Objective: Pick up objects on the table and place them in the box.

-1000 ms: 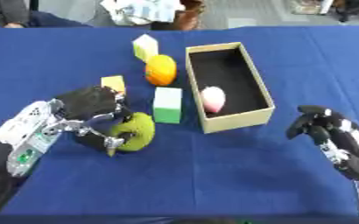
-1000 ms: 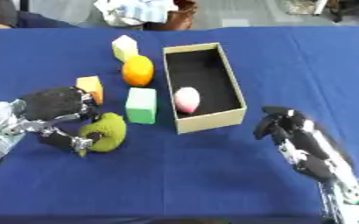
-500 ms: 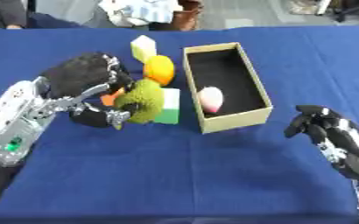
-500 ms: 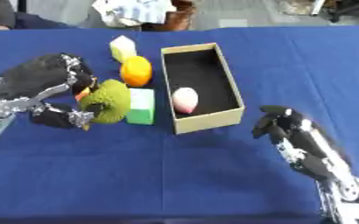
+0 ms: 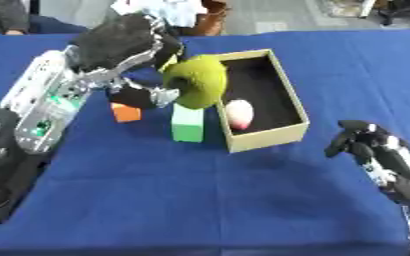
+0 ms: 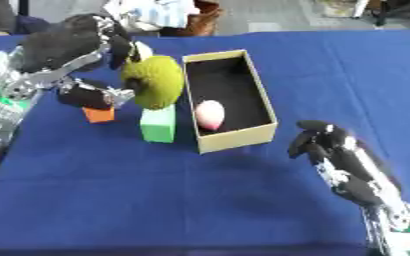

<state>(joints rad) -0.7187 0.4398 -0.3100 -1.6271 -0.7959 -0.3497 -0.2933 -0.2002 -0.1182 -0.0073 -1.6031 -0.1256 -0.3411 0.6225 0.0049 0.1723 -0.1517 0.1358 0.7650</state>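
The left hand (image 5: 125,42) is raised above the blue table (image 5: 200,200), with its fingers and thumb curled round a fuzzy green ball (image 5: 196,81). The ball is clear of the table surface and sits at the left rim of the cardboard box (image 5: 283,132), partly overlapping that rim in the left eye view. Whether the ball touches the box wall cannot be determined.

The box is open at the top, with a dark interior. A pale pink egg-shaped object (image 5: 239,113) lies inside it, against the left wall in the near half.

A green block (image 5: 187,124) stands on the table just beside the box's left wall, directly below the held ball. An orange block (image 5: 125,113) lies on the table to the left of the green block, partly covered by the hand's thumb. A pale yellow object (image 6: 142,50) shows behind the hand in the right eye view; most of it is hidden.

The right hand (image 5: 362,142) is near the lower right of the table, to the right of the box's near corner and apart from it. Its fingers are curled inward and hold nothing.
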